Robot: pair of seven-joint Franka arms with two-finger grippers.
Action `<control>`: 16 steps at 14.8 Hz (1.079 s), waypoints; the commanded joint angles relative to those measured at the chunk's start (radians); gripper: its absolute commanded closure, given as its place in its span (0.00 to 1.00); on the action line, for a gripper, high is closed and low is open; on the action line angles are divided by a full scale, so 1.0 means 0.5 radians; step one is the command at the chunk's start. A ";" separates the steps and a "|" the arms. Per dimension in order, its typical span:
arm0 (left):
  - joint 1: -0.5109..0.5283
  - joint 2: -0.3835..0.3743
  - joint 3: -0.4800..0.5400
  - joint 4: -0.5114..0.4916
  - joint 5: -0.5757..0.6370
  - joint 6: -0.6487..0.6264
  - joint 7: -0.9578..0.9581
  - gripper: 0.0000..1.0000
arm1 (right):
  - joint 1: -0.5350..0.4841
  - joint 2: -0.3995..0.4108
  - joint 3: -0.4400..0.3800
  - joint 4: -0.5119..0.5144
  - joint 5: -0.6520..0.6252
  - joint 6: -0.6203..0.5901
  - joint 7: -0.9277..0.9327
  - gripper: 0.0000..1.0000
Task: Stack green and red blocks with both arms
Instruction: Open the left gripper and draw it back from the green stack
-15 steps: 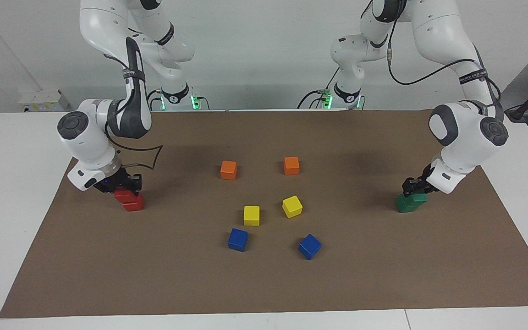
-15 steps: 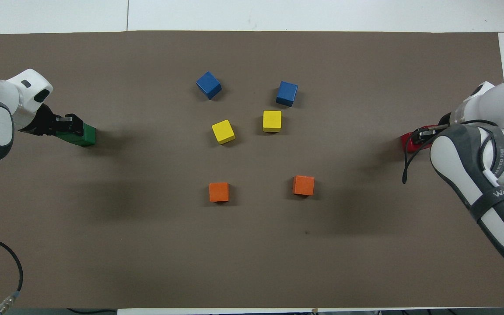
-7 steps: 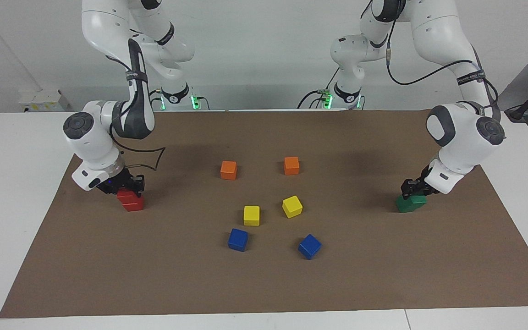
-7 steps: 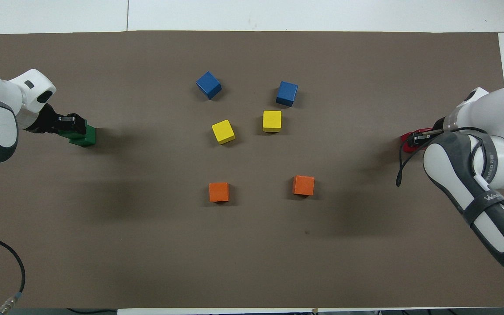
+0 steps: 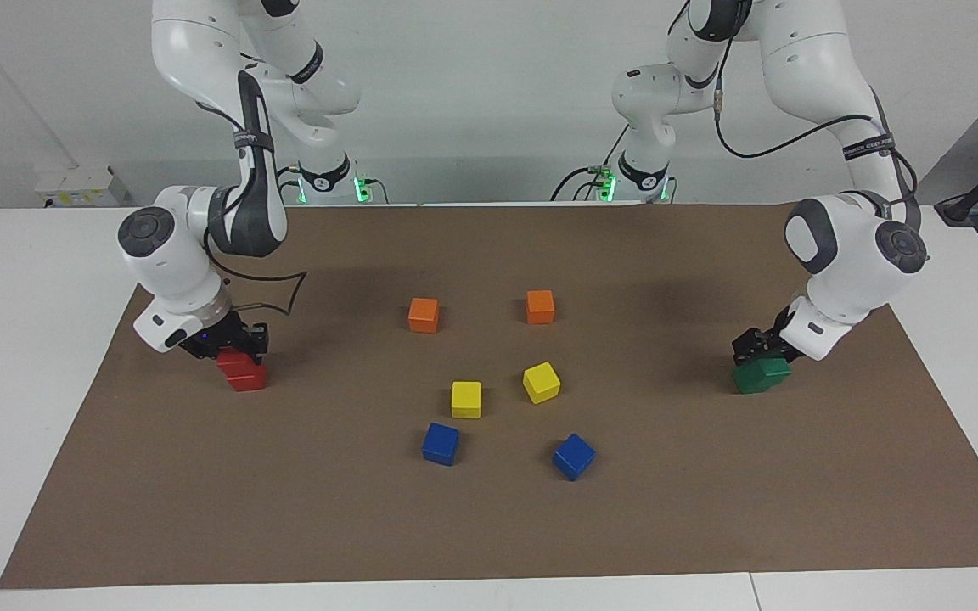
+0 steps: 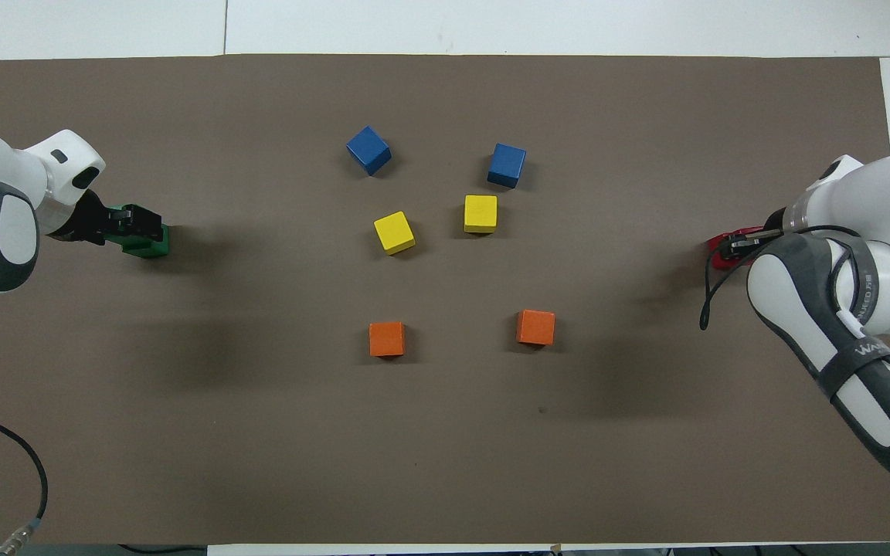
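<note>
Facing view: right tool [image 5: 238, 342] pinches the upper red block [image 5: 234, 362] on the lower red block [image 5: 248, 378]; left tool [image 5: 757, 346], spread, sits over the green stack [image 5: 761, 375]. Overhead view: left tool [image 6: 130, 224] covers the green stack [image 6: 150, 245]; right tool [image 6: 737, 245] covers the red blocks [image 6: 717, 252] on the brown mat [image 6: 445, 432].

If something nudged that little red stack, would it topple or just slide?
The red stack is two cubes high with flat faces, so it probably slides first. Its matte sides don't look slippery, but the top cube may shift off. It won't roll.
</note>
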 commanded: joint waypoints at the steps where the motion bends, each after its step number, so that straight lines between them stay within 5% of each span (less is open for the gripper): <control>1: -0.023 -0.091 0.018 -0.032 -0.032 -0.023 -0.008 0.00 | -0.019 -0.038 0.013 -0.071 -0.012 0.044 -0.051 1.00; 16: -0.023 -0.760 0.009 0.048 0.017 -0.904 -0.119 0.00 | -0.034 -0.038 0.013 -0.071 -0.012 0.044 -0.078 1.00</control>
